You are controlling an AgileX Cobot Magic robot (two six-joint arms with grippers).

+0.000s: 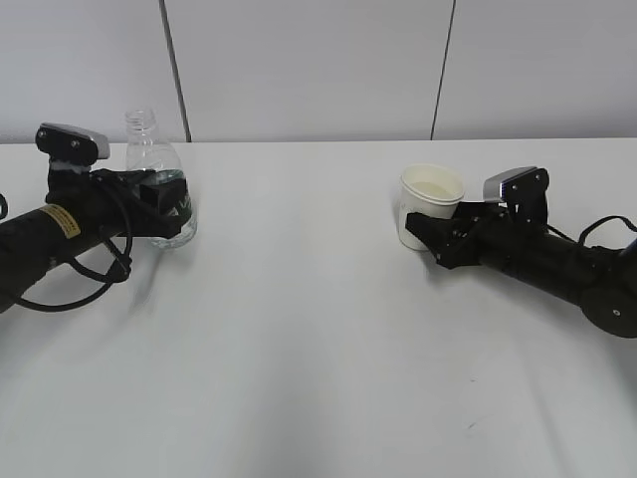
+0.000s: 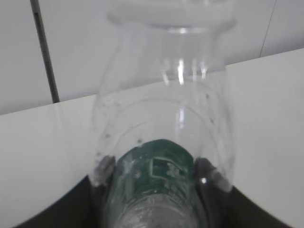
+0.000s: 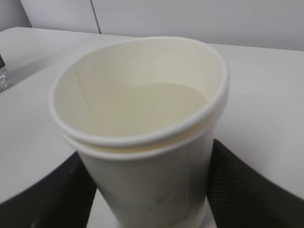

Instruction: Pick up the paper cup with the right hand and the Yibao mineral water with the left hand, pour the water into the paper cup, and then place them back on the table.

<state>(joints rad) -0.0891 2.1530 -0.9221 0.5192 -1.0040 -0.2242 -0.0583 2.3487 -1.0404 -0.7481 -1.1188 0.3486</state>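
The Yibao mineral water bottle, clear and capless with a dark green label, stands on the white table at the far left. My left gripper is shut on its label band; in the left wrist view both fingers press the bottle around the gripper's centre. The paper cup stands upright at the right. My right gripper is shut on its lower wall, also seen in the right wrist view. Inside the cup a flat pale surface sits partway up, like water.
A grey panelled wall with dark vertical seams stands behind the table's far edge. A black cable loops on the table under the left arm. Bare white tabletop lies between the two arms.
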